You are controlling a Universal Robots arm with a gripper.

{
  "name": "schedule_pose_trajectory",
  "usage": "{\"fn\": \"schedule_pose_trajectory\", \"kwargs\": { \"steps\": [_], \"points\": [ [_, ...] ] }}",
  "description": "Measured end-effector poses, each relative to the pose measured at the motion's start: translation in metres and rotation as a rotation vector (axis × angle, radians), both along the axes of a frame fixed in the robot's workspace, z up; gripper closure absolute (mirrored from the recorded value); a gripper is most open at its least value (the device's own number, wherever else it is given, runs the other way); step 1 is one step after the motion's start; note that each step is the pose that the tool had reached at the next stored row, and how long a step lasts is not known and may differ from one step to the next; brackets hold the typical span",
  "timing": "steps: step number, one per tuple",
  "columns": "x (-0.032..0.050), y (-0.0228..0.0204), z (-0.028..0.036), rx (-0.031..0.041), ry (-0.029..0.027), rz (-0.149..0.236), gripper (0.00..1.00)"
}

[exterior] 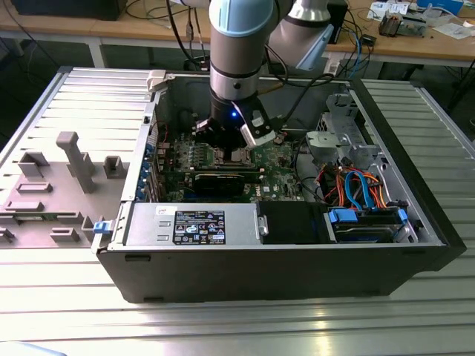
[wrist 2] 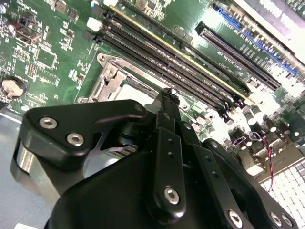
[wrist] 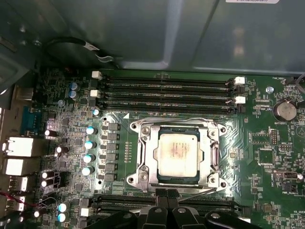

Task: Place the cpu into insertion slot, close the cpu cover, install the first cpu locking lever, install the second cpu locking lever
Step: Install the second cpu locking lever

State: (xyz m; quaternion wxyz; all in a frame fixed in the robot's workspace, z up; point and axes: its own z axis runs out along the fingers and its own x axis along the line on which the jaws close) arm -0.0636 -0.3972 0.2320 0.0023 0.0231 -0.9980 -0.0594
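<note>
Now we are seeing the cpu lying in the insertion slot with the cpu cover closed over it, framing its metal top. Our pincer is hanging at the socket's edge, its tips drawn narrow together, holding nothing, probably working a thin locking lever there.

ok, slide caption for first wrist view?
Pincer at the socket edge; cpu seated, cpu cover closed over it.
</note>
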Motion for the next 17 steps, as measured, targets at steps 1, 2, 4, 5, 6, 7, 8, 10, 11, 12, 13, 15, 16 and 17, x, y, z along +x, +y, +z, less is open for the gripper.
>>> {"fn": "schedule_pose_trajectory", "kwargs": {
  "steps": [1,2,4,5,6,7,8,10,11,12,13,15,16,17],
  "points": [
    [0.0000,-0.0018,0.0000,0.0000,-0.0001,0.000,0.89],
    [-0.0003,-0.0018,-0.0002,-0.0001,0.0000,0.000,0.89],
    [-0.0007,-0.0021,-0.0004,0.0059,0.0005,0.001,0.89],
    [-0.0009,-0.0023,-0.0005,0.0159,0.0013,0.006,0.89],
    [-0.0010,-0.0024,-0.0007,0.0238,0.0018,0.009,0.89],
    [-0.0012,-0.0027,-0.0009,0.0308,0.0022,0.012,0.89],
    [-0.0015,-0.0038,-0.0013,0.0332,0.0027,0.013,0.89],
    [-0.0018,-0.0076,-0.0032,0.0338,0.0041,0.014,0.89],
    [-0.0019,-0.0086,-0.0038,0.0347,0.0045,0.015,0.89],
    [-0.0023,-0.0094,-0.0041,0.0365,0.0049,0.016,0.89],
    [-0.0030,-0.0099,-0.0044,0.0399,0.0051,0.020,0.89],
    [-0.0041,-0.0104,-0.0048,0.0467,0.0053,0.029,0.89],
    [-0.0047,-0.0106,-0.0051,0.0505,0.0054,0.033,0.89],
    [-0.0054,-0.0109,-0.0056,0.0547,0.0055,0.038,0.89]
  ]
}}
